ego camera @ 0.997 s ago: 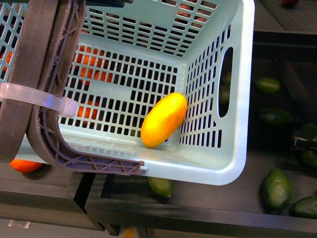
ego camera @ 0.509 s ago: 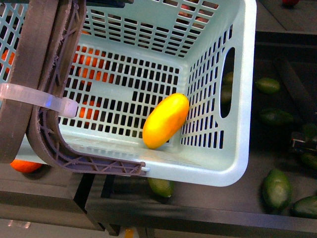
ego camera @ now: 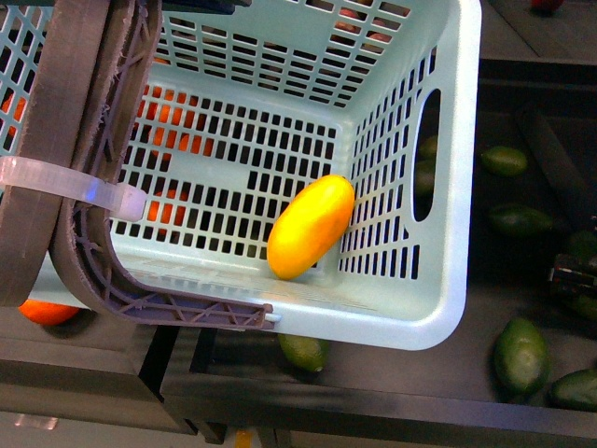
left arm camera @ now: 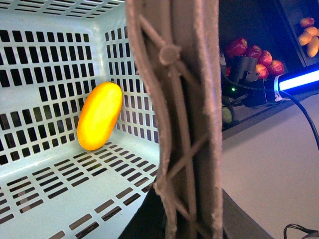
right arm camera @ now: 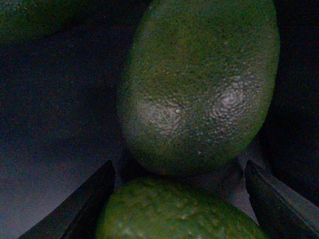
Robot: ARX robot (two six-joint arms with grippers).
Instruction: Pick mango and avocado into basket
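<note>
The teal basket hangs tilted in front of me, and the yellow-orange mango lies inside against its right wall. My left gripper is shut on the brown-grey basket handle; the mango also shows in the left wrist view. My right gripper is open low over the avocados, one dark green avocado between its fingers and another just beyond. In the front view only a dark part of the right gripper shows at the right edge.
Several avocados lie in the dark bin right of the basket, one near the front and one under the basket's rim. Oranges show under and through the basket's left side. Red fruits lie on a far shelf.
The basket swayed slightly to the right and back with the mango in it. The right gripper's visible part sank a little at the right edge.
</note>
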